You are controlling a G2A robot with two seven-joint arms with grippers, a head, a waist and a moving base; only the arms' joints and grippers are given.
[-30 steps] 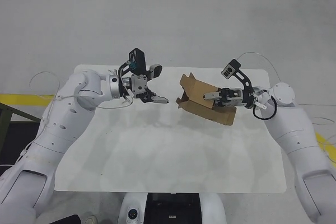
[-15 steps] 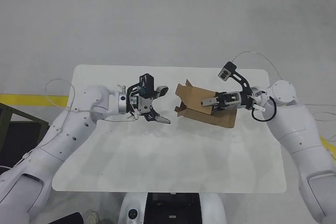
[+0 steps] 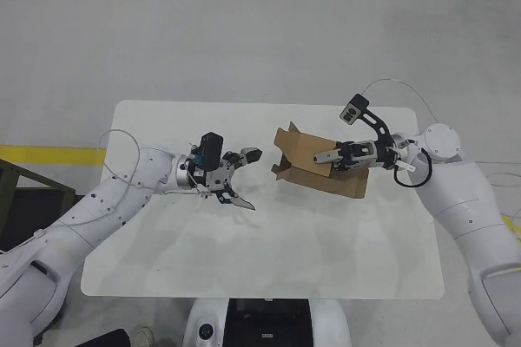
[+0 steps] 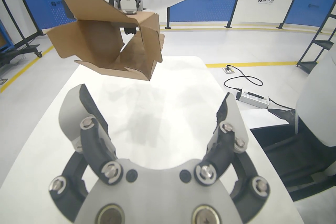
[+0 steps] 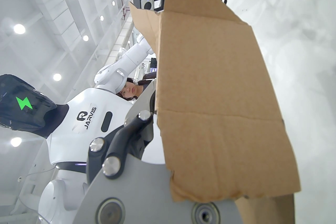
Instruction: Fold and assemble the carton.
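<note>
Brown corrugated cardboard carton [image 3: 317,171], flaps splayed, hung above the white table [image 3: 243,260], pinched by one panel in my right gripper [image 3: 327,158]. My left gripper [image 3: 247,180], wide open and empty, had swung round to face its open end; flap folding looked next.

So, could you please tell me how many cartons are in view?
1. The carton hangs above the table's far right part, gripped by the right pincer; the open left pincer is apart from it. None seems hidden.
</note>
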